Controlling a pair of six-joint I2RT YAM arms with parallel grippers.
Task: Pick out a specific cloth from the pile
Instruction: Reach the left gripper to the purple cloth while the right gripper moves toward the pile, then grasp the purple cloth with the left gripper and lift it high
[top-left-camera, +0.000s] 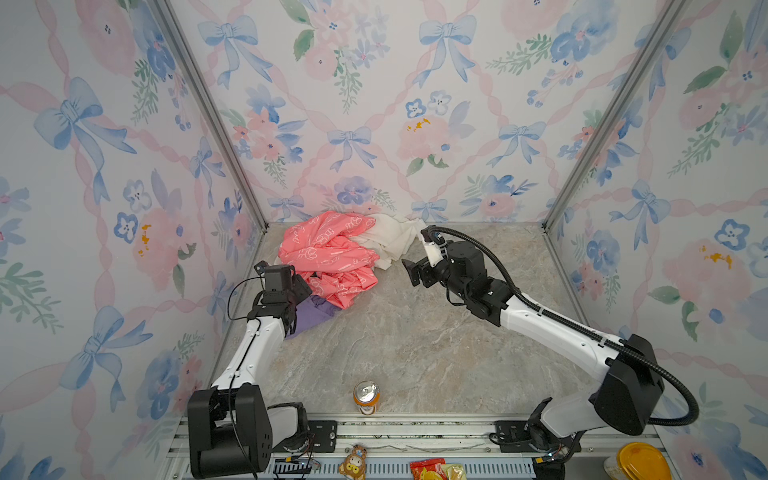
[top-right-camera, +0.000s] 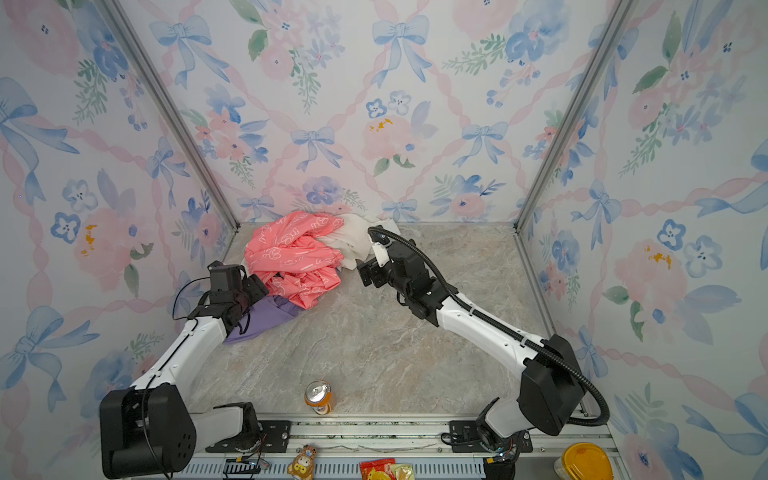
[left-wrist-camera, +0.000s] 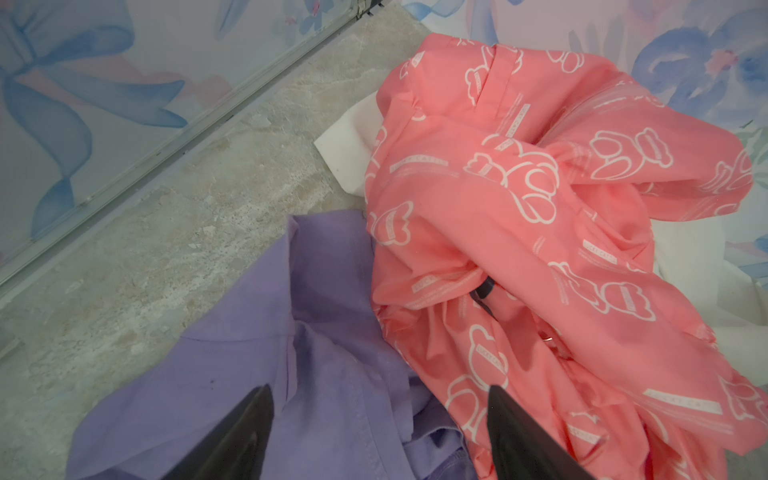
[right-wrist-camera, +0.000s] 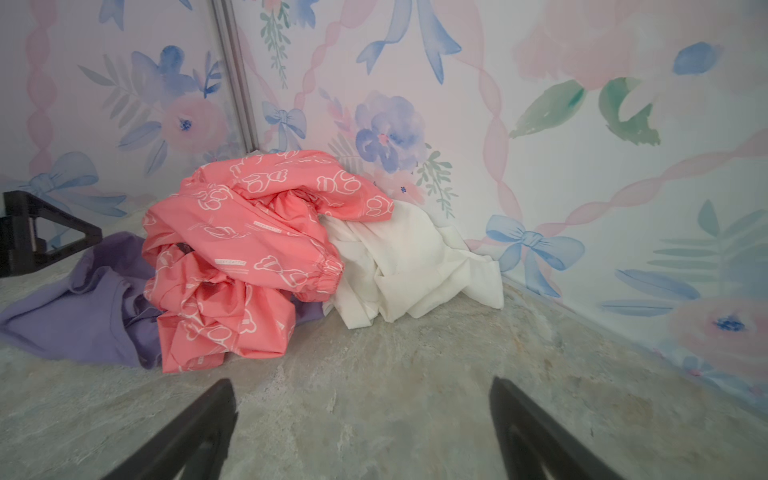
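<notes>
- Cloth (left-wrist-camera: 266, 340), lavender, plain, thin and soft with stitched seams: lies crumpled on the table at the near left edge of the pile (top-left-camera: 332, 257), one end tucked under the pink cloth (top-left-camera: 328, 253).
- Left gripper (left-wrist-camera: 380, 432): poised over the lavender fabric, jaws spread to either side of a fold; no fabric visibly pinched yet. Likely placed so as to close on the exposed part without catching the pink.
- Table (top-left-camera: 415, 340): mottled stone-look surface, bare ahead of the heap.
- Pink cloth: coral, crisp and crinkled, white outline print, elastic cuff; bunched highest, overlapping both neighbours.
- Right gripper (top-left-camera: 409, 270): jaws wide, empty, in the air just beside the heap's right flank, apart from it; on the move.
- White cloth (top-left-camera: 395, 239): cream, smooth, loosely folded, farthest back against the wall.
</notes>
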